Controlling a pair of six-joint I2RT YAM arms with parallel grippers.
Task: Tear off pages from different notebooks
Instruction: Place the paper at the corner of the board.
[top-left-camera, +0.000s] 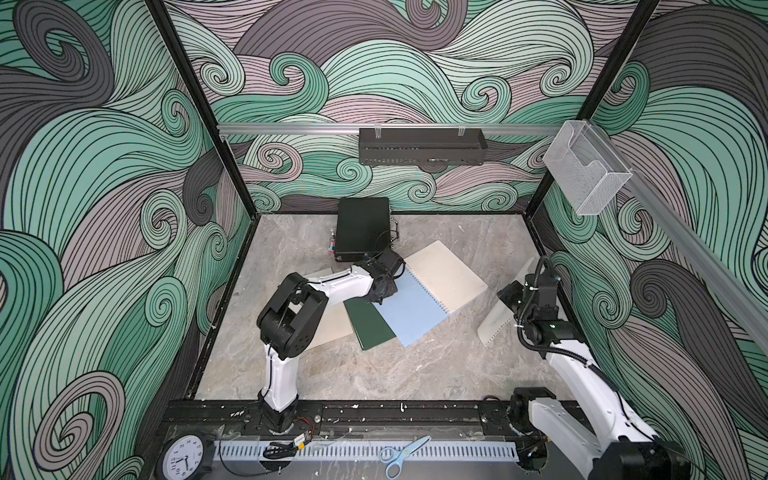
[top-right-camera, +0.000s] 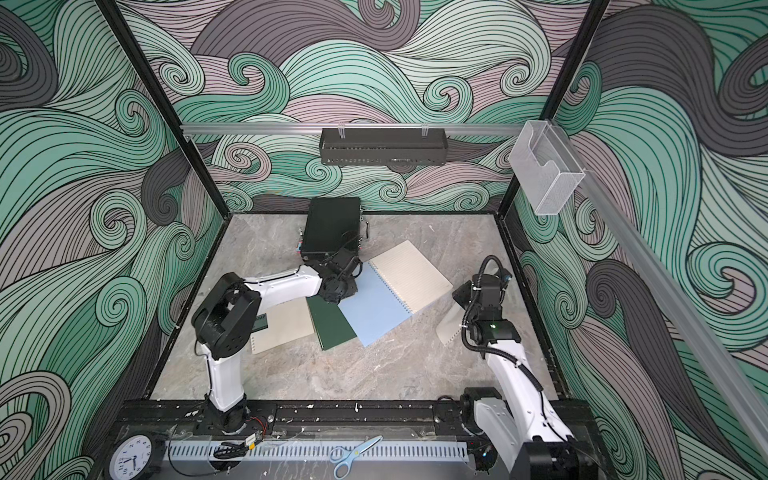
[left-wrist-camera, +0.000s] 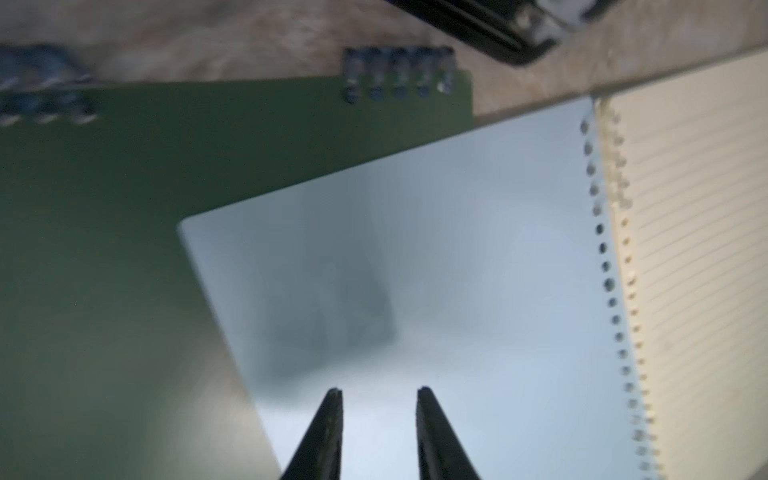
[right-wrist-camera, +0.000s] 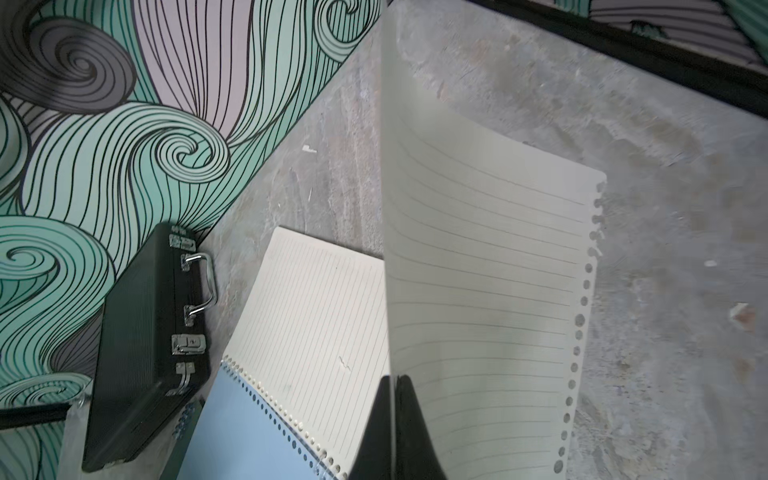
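The light blue notebook (top-left-camera: 411, 309) lies open mid-table, cover folded left, lined sheet (top-left-camera: 446, 272) facing up. Partly under its left edge is the dark green notebook (top-left-camera: 368, 326). The beige notebook (top-right-camera: 282, 324) lies further left, half hidden by my left arm. My left gripper (left-wrist-camera: 379, 392) hovers over the blue cover (left-wrist-camera: 457, 270), open, nothing between its fingers. To the right, my right gripper (right-wrist-camera: 392, 378) is shut on the edge of a loose lined page (right-wrist-camera: 486, 291) with punched holes, held up off the table (top-left-camera: 494, 322).
A black hard case (top-left-camera: 361, 230) with metal latches stands at the back wall, just behind my left wrist. Scissors (top-left-camera: 405, 455) and a clock (top-left-camera: 183, 459) lie on the front rail. A black shelf (top-left-camera: 422, 145) and a clear holder (top-left-camera: 582, 174) hang on the walls.
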